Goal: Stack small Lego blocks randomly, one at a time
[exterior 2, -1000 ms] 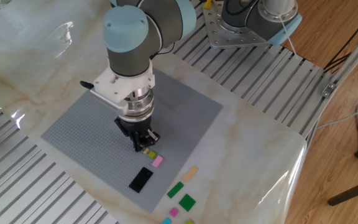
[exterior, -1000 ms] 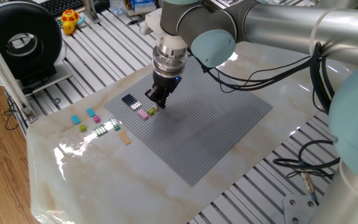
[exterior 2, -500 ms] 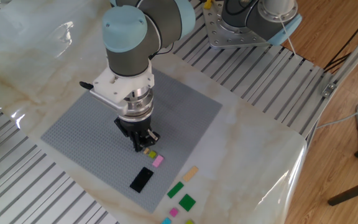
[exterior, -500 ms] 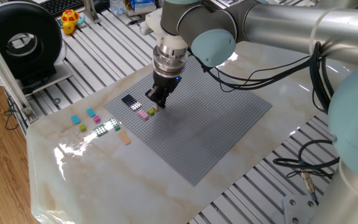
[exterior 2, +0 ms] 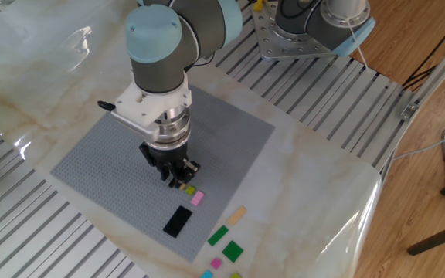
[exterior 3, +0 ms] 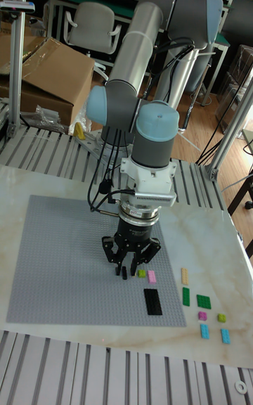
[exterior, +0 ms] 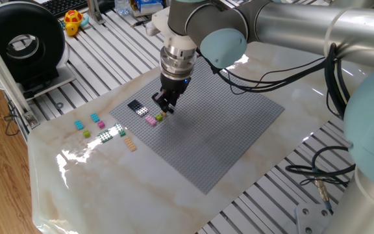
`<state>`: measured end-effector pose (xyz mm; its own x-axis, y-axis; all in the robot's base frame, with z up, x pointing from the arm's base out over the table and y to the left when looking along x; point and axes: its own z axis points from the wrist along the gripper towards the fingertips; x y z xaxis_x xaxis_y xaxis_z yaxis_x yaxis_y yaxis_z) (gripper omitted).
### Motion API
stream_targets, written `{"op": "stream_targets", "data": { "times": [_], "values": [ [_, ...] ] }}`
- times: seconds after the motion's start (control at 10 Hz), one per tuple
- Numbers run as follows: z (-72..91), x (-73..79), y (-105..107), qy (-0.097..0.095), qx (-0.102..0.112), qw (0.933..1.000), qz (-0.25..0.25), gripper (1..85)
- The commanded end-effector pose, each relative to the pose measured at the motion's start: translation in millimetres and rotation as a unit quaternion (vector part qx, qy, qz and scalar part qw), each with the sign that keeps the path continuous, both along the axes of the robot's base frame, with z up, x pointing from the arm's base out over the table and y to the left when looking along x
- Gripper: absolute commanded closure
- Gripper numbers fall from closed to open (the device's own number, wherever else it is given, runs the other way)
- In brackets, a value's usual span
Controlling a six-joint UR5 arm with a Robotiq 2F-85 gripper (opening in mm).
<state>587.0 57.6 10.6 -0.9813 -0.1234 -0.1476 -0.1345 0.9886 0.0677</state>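
My gripper [exterior: 163,104] [exterior 2: 178,180] [exterior 3: 124,273] hangs low over the grey baseplate [exterior: 226,130], open, with nothing between its fingers. An olive block [exterior: 160,116] [exterior 2: 189,190] [exterior 3: 141,273] sits on the plate just beside the fingertips, apart from them. Next to it lies a pink block [exterior: 150,119] [exterior 2: 198,198] [exterior 3: 152,276]. A flat black block [exterior: 135,105] [exterior 2: 178,221] [exterior 3: 152,301] lies near the plate's corner. Off the plate on the marble lie loose small Lego blocks: cyan [exterior: 78,125], lime [exterior: 86,133], green [exterior 2: 218,235] and tan [exterior: 130,144] [exterior 3: 185,275].
The marble tabletop [exterior: 109,188] ends in slotted aluminium rails [exterior 2: 68,232] on some sides. A black round device [exterior: 24,45] stands at the far left. Cables [exterior: 317,162] trail from the arm at the right. A cardboard box [exterior 3: 42,74] sits behind the table.
The gripper has stayed in place and its fingers stand slightly wider. The olive block stays on the plate beside it; the other blocks have not moved.
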Motion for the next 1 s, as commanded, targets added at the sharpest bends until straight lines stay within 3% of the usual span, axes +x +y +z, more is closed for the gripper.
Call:
{"op": "stream_targets", "data": {
  "times": [0.0, 0.2, 0.3, 0.4, 0.6, 0.9],
  "values": [
    [12.0, 0.1, 1, 0.002, 0.004, 1.0000, 0.005, 49.3],
    [23.7, -2.2, -2, 0.002, -0.002, 0.9999, 0.010, 53.0],
    [31.2, -1.0, -7, 0.001, -0.011, 0.9999, 0.000, 66.0],
    [39.2, -2.8, -16, 0.007, -0.029, 0.9995, -0.010, 84.3],
    [53.3, -7.7, -15, 0.013, -0.024, 0.9992, -0.029, 84.3],
    [61.2, -5.3, -16, 0.006, -0.022, 0.9990, -0.039, 84.3]
  ]
}}
